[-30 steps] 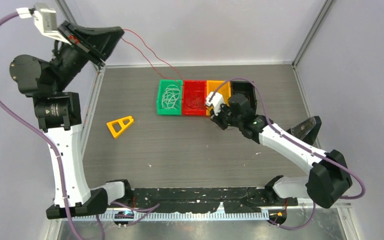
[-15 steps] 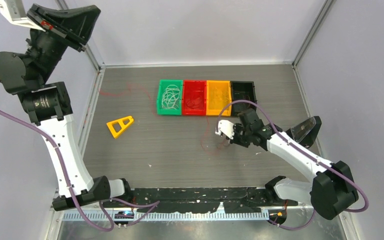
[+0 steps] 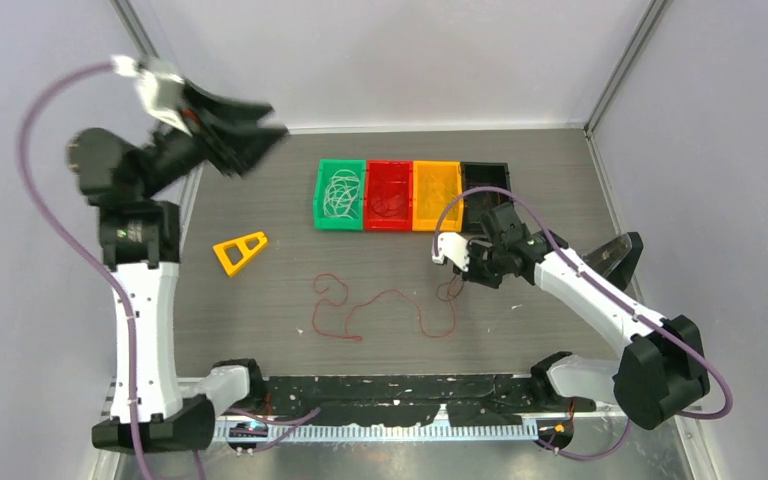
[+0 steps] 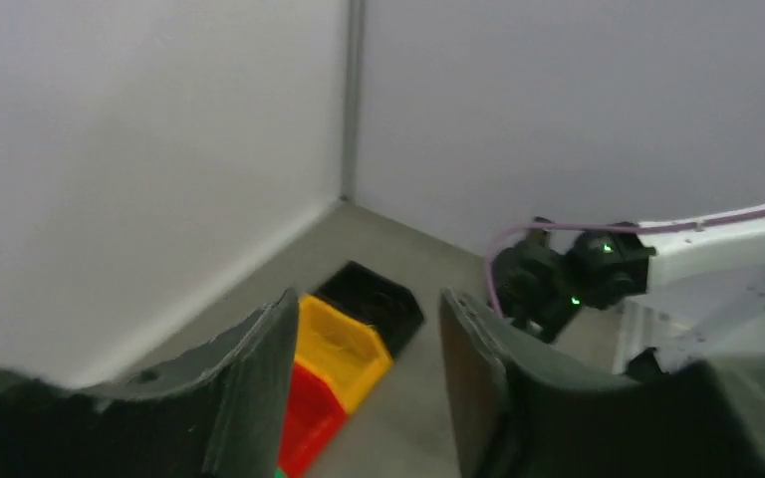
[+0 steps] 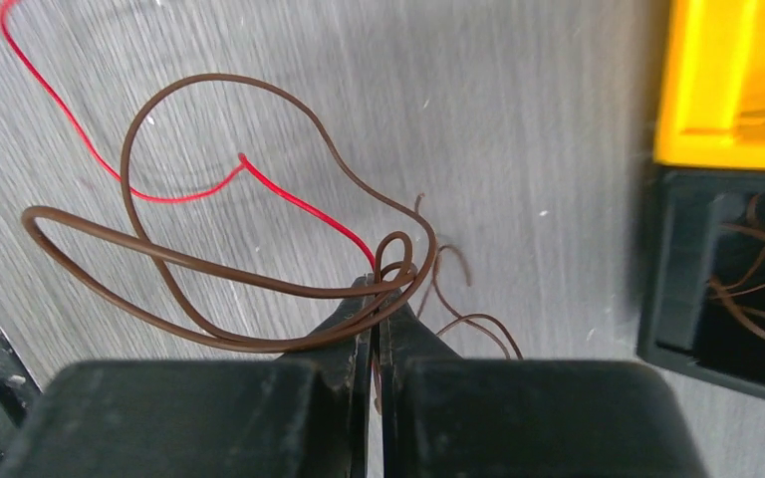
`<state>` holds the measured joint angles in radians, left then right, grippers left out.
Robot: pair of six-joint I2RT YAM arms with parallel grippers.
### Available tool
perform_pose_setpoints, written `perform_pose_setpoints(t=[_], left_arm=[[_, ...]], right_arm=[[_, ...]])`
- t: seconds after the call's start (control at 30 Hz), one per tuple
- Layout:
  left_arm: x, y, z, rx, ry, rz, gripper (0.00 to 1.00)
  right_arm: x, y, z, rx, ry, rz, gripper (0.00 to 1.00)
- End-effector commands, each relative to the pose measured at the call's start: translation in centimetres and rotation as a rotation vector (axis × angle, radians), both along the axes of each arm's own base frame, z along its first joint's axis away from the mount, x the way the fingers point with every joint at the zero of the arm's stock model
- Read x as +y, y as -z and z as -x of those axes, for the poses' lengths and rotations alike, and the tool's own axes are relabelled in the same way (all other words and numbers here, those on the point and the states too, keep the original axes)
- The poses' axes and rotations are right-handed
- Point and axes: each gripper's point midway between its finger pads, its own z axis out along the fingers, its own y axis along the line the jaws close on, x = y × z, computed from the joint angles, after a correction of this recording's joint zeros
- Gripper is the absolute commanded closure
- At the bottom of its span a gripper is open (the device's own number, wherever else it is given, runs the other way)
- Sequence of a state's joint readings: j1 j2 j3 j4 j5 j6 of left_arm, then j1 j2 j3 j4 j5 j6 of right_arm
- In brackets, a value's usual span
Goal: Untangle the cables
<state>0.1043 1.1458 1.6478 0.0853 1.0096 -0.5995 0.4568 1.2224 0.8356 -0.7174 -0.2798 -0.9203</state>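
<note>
A long red cable (image 3: 385, 297) lies in loose curves on the table in front of the bins. Its right end runs up to my right gripper (image 3: 454, 277). In the right wrist view that gripper (image 5: 376, 287) is shut on looped dark brown cables (image 5: 199, 264) together with the red cable (image 5: 294, 202), just above the table. My left gripper (image 3: 245, 135) hangs high at the back left, open. Nothing sits between its fingers (image 4: 264, 349). Whitish cables (image 3: 340, 193) fill the green bin (image 3: 318, 200), and red cables (image 3: 390, 205) lie in the red bin (image 3: 388, 165).
Left to right stand a green, a red, a yellow (image 3: 436, 166) and a black bin (image 3: 487, 168) in a row at the back. The black bin (image 5: 677, 299) holds brown cables. A yellow triangle (image 3: 240, 250) lies at the left. Frame posts and walls surround the table.
My left gripper has opened and the red cable has dropped onto the table. The left arm swung down and to the right. The right gripper stayed shut.
</note>
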Motion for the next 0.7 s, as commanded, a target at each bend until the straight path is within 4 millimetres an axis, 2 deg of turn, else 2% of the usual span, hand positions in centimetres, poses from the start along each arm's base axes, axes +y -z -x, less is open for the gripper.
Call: perform_pose_setpoints(t=[0.0,0.1,0.17,0.3,0.33,0.47,0.67], left_arm=[[-3.4,16.5,1.7,0.149,0.168,-0.316,0.35],[-5.6,25.3,3.9,0.111,0.259,-0.504,0.18],[-7.1,29.2,5.4,0.038,0.321,-0.574,0.08],[-9.7,34.5,7.2,-0.193,0.401,-0.651,0.07],[-10.4,36.4,7.8,-0.242,0.432,-0.691,0.07],[-13.8,39.7,9.4,-0.400,0.569,-0.787,0.11],[-18.3,43.4,9.1,-0.487,0.655,-0.914,0.11]], right_arm=[[2.7,-4.2,-0.4,-0.021,-0.014,-0.155,0.94],[3.5,-5.9,0.0,-0.011,-0.009,-0.217,0.94],[4.6,-7.5,0.7,0.020,-0.013,-0.290,0.94],[6.0,-10.2,1.6,0.071,0.021,-0.399,0.94],[6.2,-10.6,1.6,0.076,0.023,-0.413,0.94],[6.5,-10.7,2.1,0.118,0.042,-0.433,0.94],[6.7,-11.0,2.6,0.141,0.066,-0.449,0.94]])
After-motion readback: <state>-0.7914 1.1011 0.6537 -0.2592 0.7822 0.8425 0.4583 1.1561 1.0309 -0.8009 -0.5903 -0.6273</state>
